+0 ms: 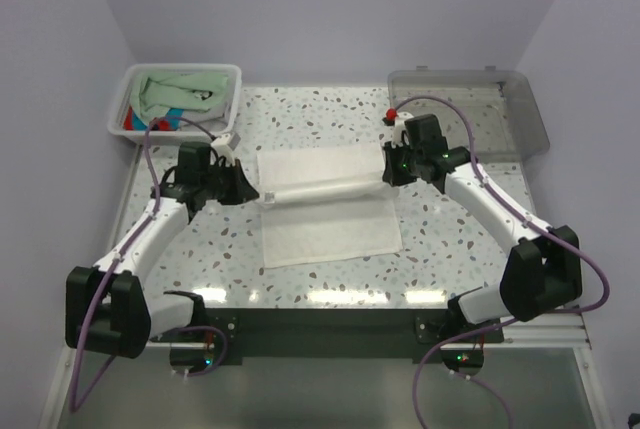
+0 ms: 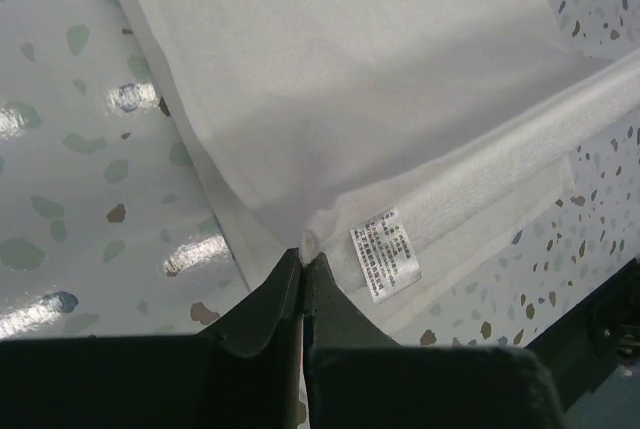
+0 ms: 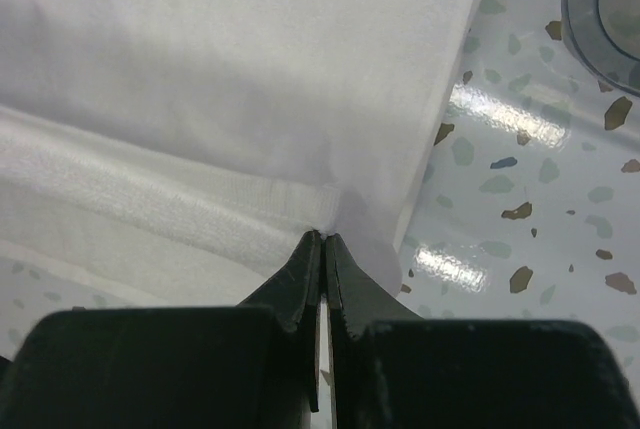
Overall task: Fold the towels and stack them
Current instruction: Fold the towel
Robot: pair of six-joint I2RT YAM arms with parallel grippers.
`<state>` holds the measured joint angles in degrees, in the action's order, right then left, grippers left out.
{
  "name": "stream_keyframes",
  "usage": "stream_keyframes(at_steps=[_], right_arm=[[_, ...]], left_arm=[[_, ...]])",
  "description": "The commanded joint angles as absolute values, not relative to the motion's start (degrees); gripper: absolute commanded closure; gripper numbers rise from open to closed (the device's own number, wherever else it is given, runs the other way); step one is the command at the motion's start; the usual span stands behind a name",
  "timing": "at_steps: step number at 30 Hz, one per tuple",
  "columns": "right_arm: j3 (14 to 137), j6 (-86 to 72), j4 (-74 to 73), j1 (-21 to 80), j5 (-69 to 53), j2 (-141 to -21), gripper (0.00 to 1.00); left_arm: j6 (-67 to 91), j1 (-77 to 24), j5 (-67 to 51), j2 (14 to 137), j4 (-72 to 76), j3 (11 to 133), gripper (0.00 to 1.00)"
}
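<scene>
In the top view, the left gripper [image 1: 256, 194] is pinching the left end of the white towel [image 1: 325, 211], with its jaws closed on the cloth. The right gripper [image 1: 386, 171] is pinching the opposite end, its jaws likewise pressed together on the fabric. Between the two grippers the towel is running as a fold, with one part lying flat on the speckled table [image 1: 330, 114] on the near side of them and another part lying on the far side. Well beyond the left gripper, the white basket [image 1: 128, 99] is holding the mint green towel [image 1: 180, 89] and the patterned towel [image 1: 165, 121]. Beyond the right gripper, the clear grey tray [image 1: 515, 99] is sitting at the table's far corner.

In the left wrist view, the fingers are meeting tip to tip and clamping a corner of the white towel. A printed care label [image 2: 385, 254] is hanging just right of the tips, and the cloth is spreading out ahead of them.

In the right wrist view, the fingers are squeezing together on the towel's edge. A thick hem band is running off to the left of the tips, smooth cloth is spreading ahead, and bare table is showing to the right. The tray's curved rim is peeking in far ahead on the right.
</scene>
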<state>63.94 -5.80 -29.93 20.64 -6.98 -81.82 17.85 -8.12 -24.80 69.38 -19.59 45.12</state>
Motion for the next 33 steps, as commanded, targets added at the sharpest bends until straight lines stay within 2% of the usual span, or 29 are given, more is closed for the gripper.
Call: stream_keyframes(at_steps=[1, 13, 33], right_arm=[[63.2, -5.5, -30.3, 19.6, -0.1, -80.2, 1.00], [60.3, -9.5, -32.6, 19.5, -1.9, -83.1, 1.00], [60.9, -12.7, -33.8, 19.2, -0.5, -98.3, 1.00]], left_arm=[[19.9, -7.6, -21.5, 69.2, -22.1, 43.2, 1.00], [22.6, -7.9, -17.3, 70.5, -25.3, 39.9, 1.00], [24.5, -9.8, -13.2, 81.2, -21.4, 36.5, 1.00]])
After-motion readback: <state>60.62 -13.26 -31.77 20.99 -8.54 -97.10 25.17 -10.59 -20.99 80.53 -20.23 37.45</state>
